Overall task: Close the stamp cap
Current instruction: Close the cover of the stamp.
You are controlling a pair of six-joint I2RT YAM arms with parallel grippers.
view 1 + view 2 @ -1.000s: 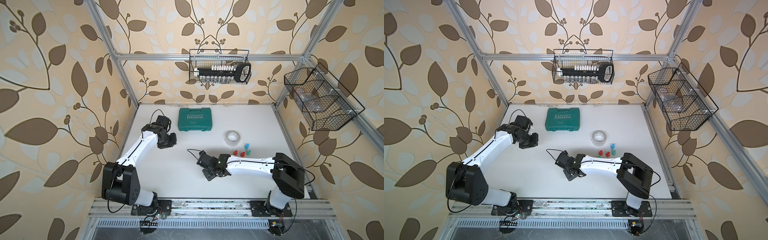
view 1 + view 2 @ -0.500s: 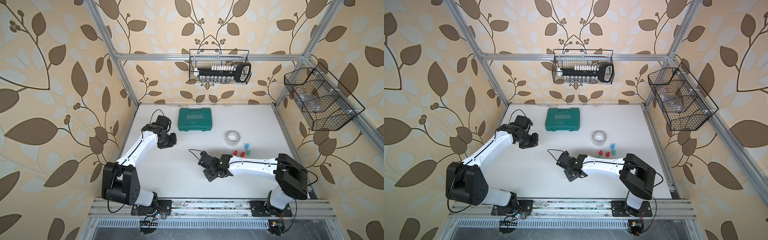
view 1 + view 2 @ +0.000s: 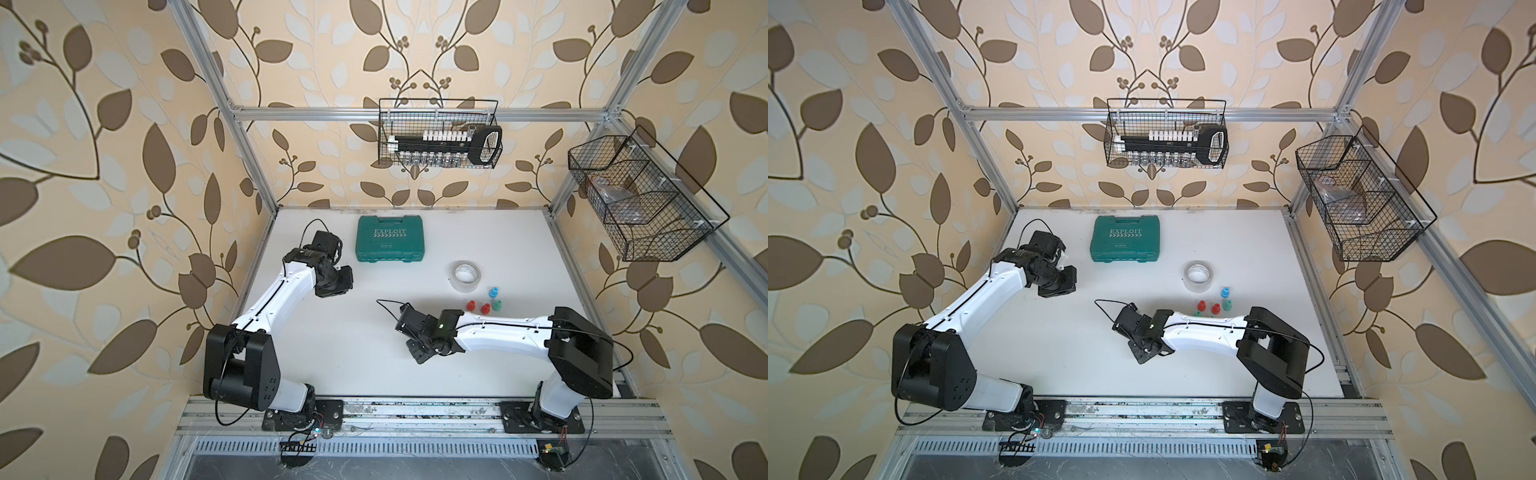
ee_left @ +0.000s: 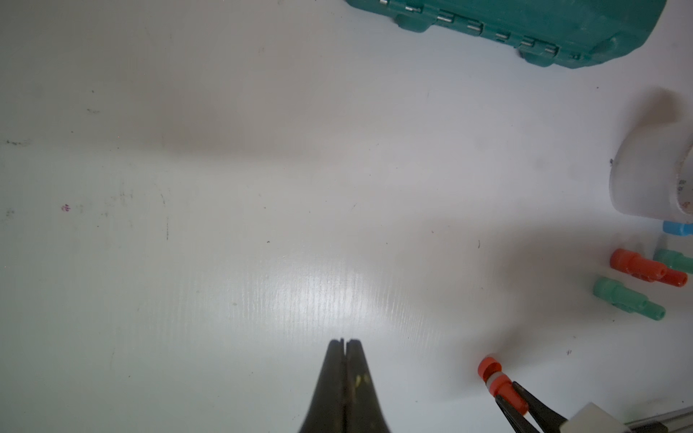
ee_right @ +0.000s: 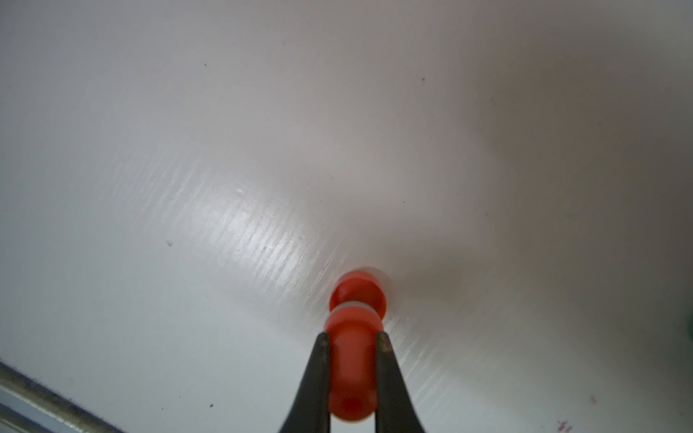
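Note:
My right gripper (image 5: 352,337) is shut on the body of a red stamp (image 5: 352,375). The red cap (image 5: 358,290) sits on the stamp's far end, with a thin pale band showing between cap and body. The cap end points down at the white table; contact is unclear. The left wrist view shows the same stamp (image 4: 504,388) and cap (image 4: 488,365) held low over the table. In both top views the right gripper (image 3: 417,358) (image 3: 1139,360) hides the stamp. My left gripper (image 4: 344,341) (image 3: 334,284) is shut and empty, off to the left.
Several small stamps, red (image 3: 471,305), teal (image 3: 496,305) and blue (image 3: 493,292), stand behind the right arm, next to a tape roll (image 3: 466,274). A green case (image 3: 390,244) lies at the back. Wire baskets (image 3: 440,139) (image 3: 640,199) hang on the walls.
The right arm has shifted very slightly to the right, still holding the stamp. The left arm has not moved.

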